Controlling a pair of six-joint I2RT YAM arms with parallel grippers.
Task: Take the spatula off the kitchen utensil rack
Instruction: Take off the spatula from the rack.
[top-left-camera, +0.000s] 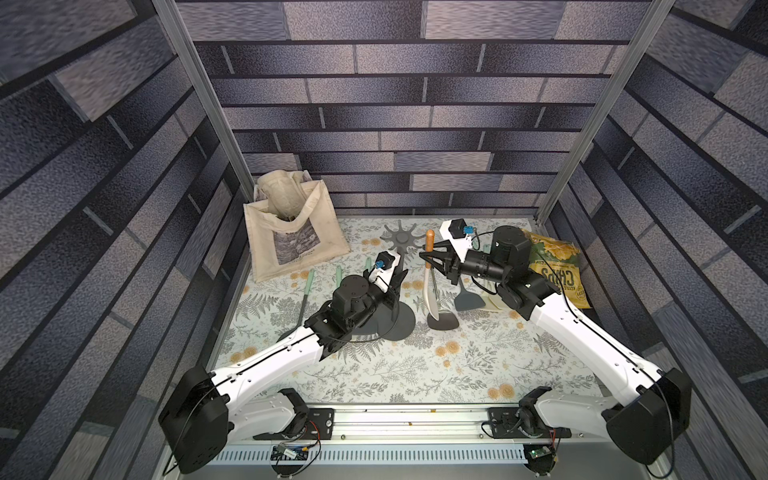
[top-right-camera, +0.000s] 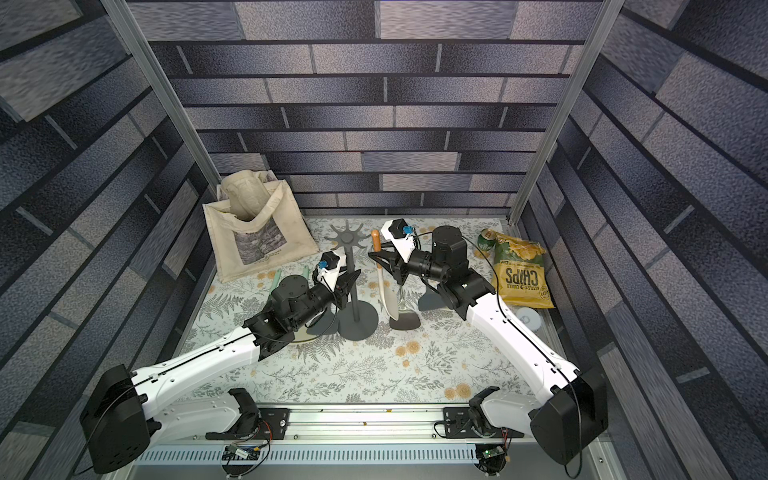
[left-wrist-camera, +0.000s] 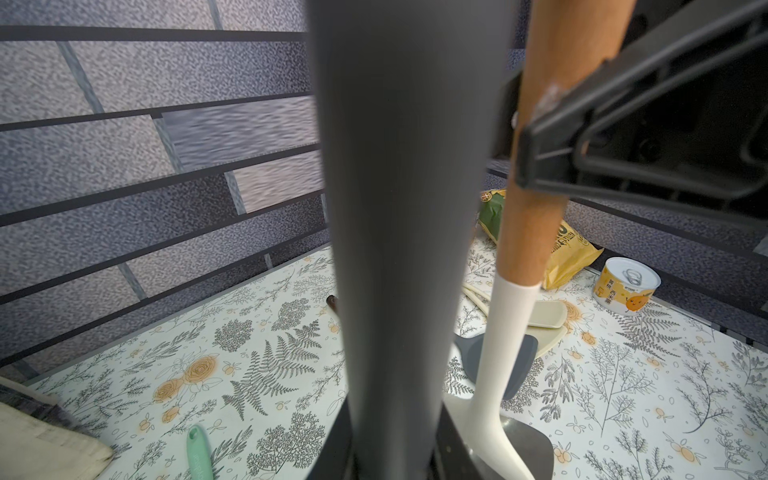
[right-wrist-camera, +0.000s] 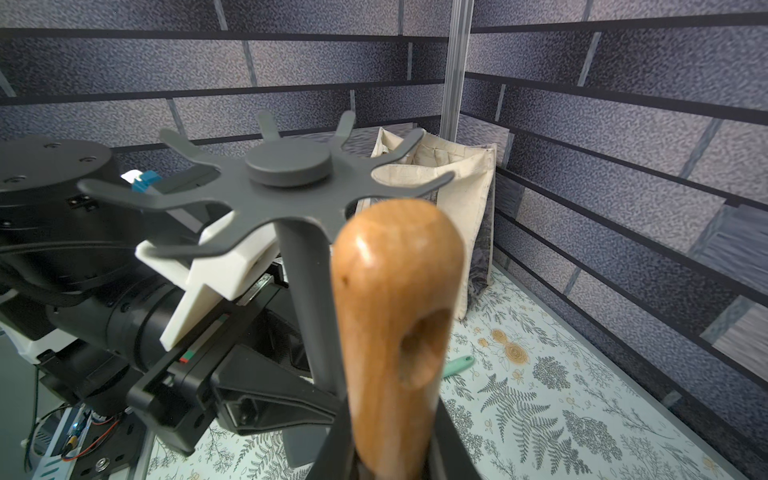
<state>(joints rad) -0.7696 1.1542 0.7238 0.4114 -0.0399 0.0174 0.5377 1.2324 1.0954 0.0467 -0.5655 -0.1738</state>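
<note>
The kitchen utensil rack (top-left-camera: 401, 240) (top-right-camera: 351, 239) is a dark grey stand with a round base (top-left-camera: 399, 326), a thin pole and a star-shaped ring of hooks. My left gripper (top-left-camera: 400, 277) (left-wrist-camera: 395, 457) is shut on the pole (left-wrist-camera: 399, 208), about halfway up. The spatula (top-left-camera: 430, 291) (top-right-camera: 384, 291) has a wooden handle (right-wrist-camera: 395, 291) and a white neck (left-wrist-camera: 509, 328) and blade. It hangs upright just right of the hook ring, off the hooks. My right gripper (top-left-camera: 430, 257) (right-wrist-camera: 390, 457) is shut on the wooden handle.
A cream tote bag (top-left-camera: 291, 237) stands at the back left, and a chips bag (top-left-camera: 557, 270) and a can (left-wrist-camera: 627, 286) at the back right. Green-handled utensils (top-left-camera: 307, 286) lie left of the rack. Dark turners (top-left-camera: 469, 297) (top-left-camera: 444, 321) and a cream spatula (left-wrist-camera: 544, 316) lie under and right of the held spatula.
</note>
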